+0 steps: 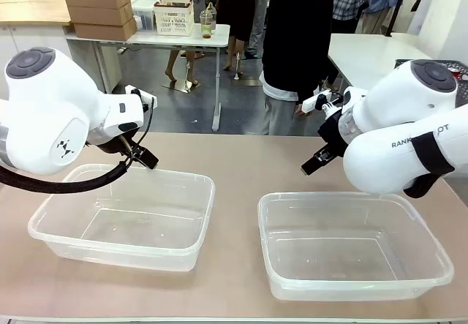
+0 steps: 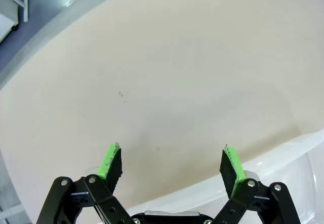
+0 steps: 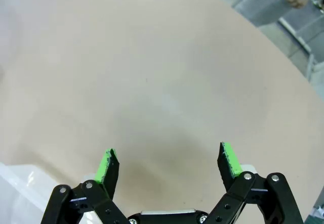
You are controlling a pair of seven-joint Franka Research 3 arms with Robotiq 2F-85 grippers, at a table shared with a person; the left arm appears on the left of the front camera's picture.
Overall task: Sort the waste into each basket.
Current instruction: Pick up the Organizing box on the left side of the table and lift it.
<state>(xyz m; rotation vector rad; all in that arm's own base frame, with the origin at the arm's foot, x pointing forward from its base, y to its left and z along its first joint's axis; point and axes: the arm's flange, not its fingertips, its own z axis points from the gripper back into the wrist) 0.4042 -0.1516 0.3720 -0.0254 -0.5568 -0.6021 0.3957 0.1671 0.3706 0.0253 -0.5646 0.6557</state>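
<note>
A see-through rectangular plastic tub sits on the left of the beige table, with a matching tub just beside it on the right. The left gripper hangs over the first tub's far rim and the right gripper over the other's. Both have their fingers spread wide and grip nothing. A person in dark clothes stands across the table.
</note>
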